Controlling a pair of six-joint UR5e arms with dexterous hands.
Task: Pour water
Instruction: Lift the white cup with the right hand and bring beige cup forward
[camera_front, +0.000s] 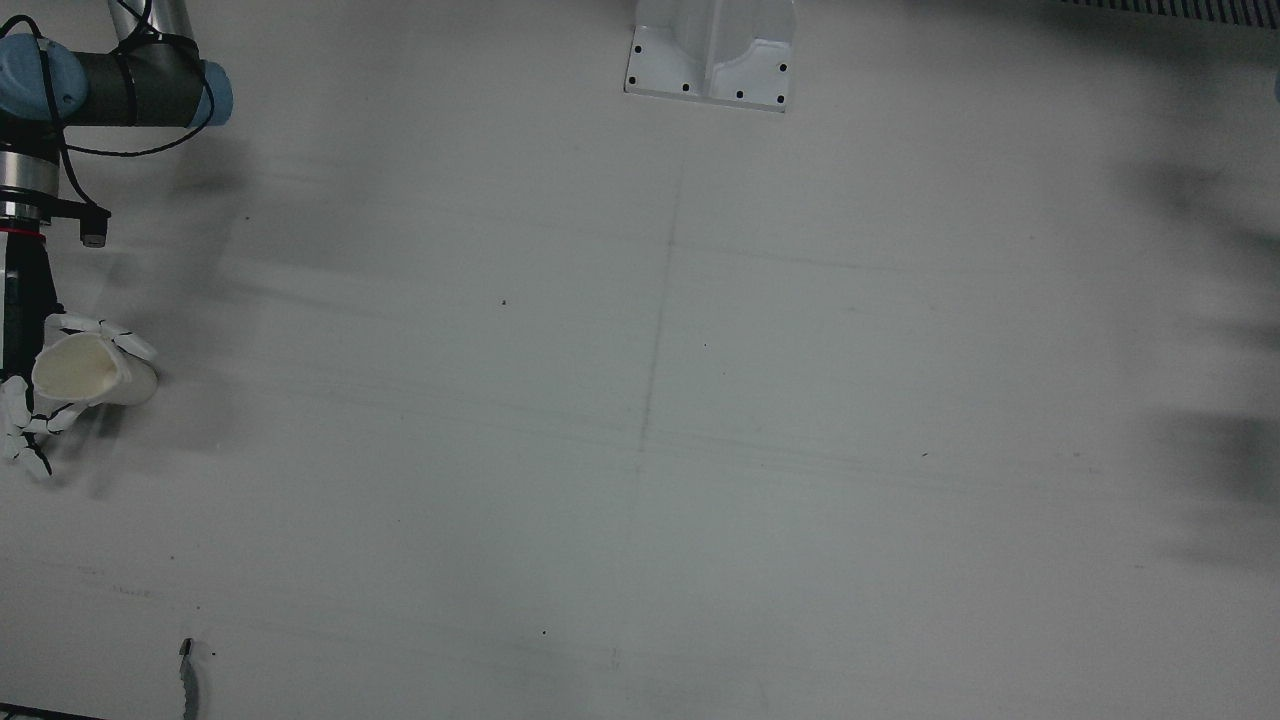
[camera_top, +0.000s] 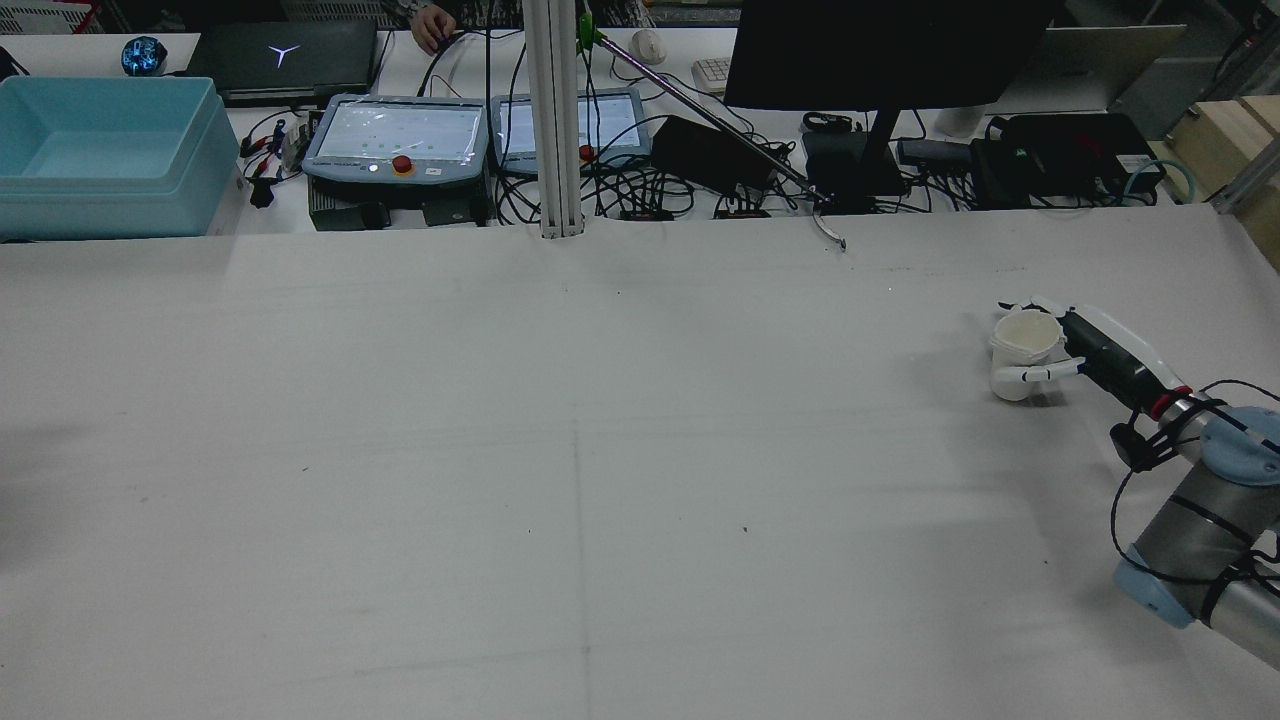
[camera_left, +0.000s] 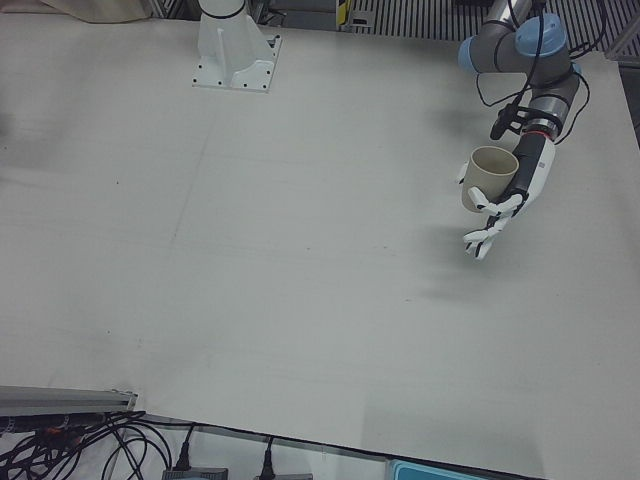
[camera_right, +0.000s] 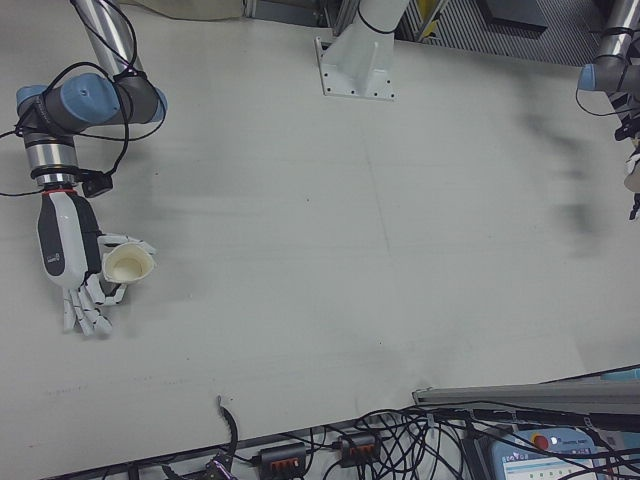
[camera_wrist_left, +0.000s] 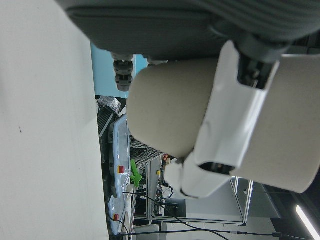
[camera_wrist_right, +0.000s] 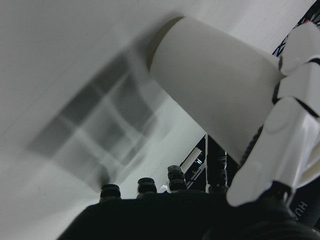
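The right hand (camera_wrist_right: 280, 130) is wrapped round a white cup (camera_wrist_right: 215, 85). In its own camera the cup's base sits low by the table (camera_wrist_right: 60, 45); whether it touches I cannot tell. The left hand (camera_wrist_left: 235, 130) grips a tan cup (camera_wrist_left: 170, 110), upright and clear of the tabletop.

From behind, the right hand (camera_top: 1090, 350) and white cup (camera_top: 1020, 345) are near the table's right edge, well forward of the arm's elbow. A thumb and a finger clasp the cup's wall, while the other fingers lie straighter past it. From above, the cup's mouth (camera_front: 75, 365) shows a pale cream inside, and I cannot tell whether it holds water.

The left-front view shows the left hand (camera_left: 505, 205) near the opposite edge, raised, with its shadow on the table below. The tan cup (camera_left: 488, 175) is pinched against the palm, the remaining fingers pointing down and away. Its inside looks plain tan; any water cannot be made out.

Between the two hands the table (camera_front: 640, 400) lies wide and bare, crossed by a faint seam. A white base plate (camera_front: 710, 60) stands at the robot's side.

Beyond the far edge stands a post (camera_top: 555, 120), then a desk with two control tablets (camera_top: 400, 135), a tangle of cables (camera_top: 640, 180), a monitor (camera_top: 880, 50), a laptop (camera_top: 285, 60) and a teal bin (camera_top: 110, 150). A person's hand (camera_top: 432, 25) rests at the very back.
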